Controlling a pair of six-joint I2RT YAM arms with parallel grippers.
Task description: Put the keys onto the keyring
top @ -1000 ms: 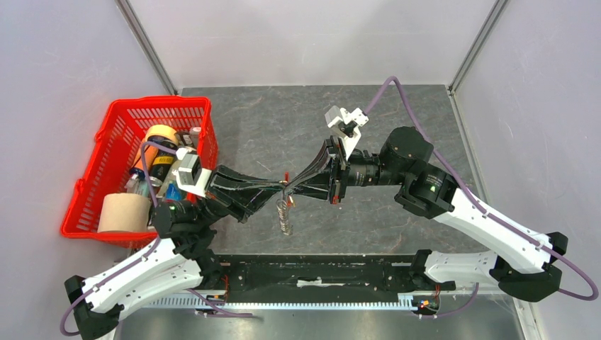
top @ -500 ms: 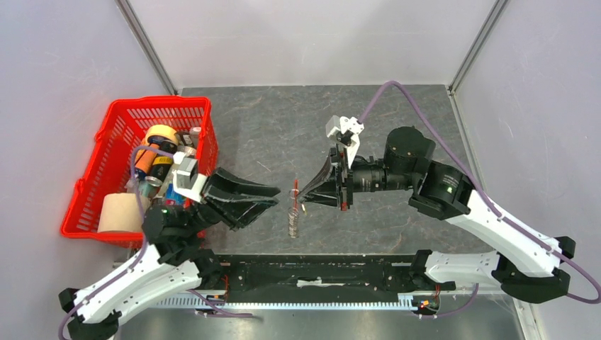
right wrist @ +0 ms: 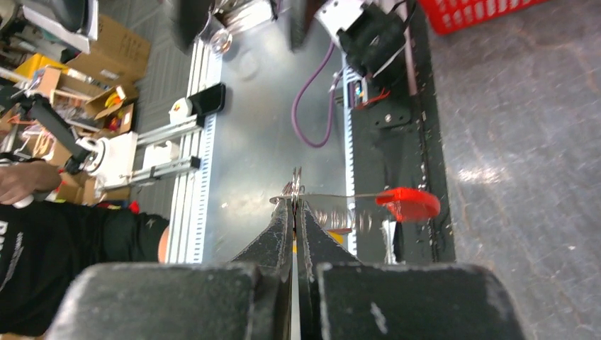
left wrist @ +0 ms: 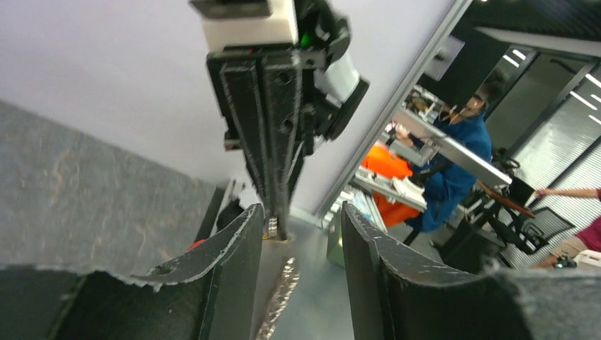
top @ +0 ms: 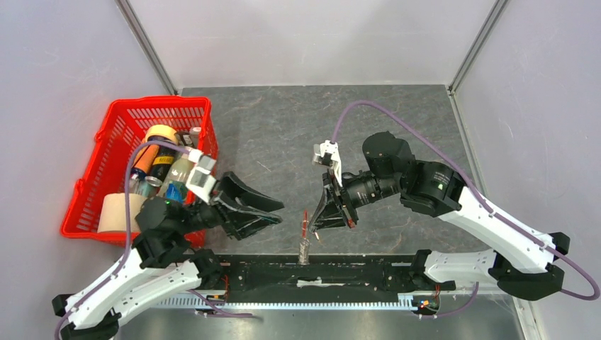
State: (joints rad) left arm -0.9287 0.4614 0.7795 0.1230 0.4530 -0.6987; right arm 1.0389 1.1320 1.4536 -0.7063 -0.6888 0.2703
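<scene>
Since 1 second ago the arms have pulled apart. The left gripper [top: 281,214] has let go and sunk a little. The right gripper [top: 312,227] has swung away from the basket toward the near edge, carrying the keyring [top: 305,217] with it.

Now the left gripper's 2 fingers stand apart with nothing between them, just off the basket's near right corner. The right gripper's jaws are pressed together, clamped on the keyring. The thin red loop rises beside the tips, and a silvery coil hangs under it.

The keyring sits well to the right of the basket, about level with the basket's near rim. In the left wrist view the shut right tips show between the 2 spread fingers, with the coil dangling below them.
</scene>
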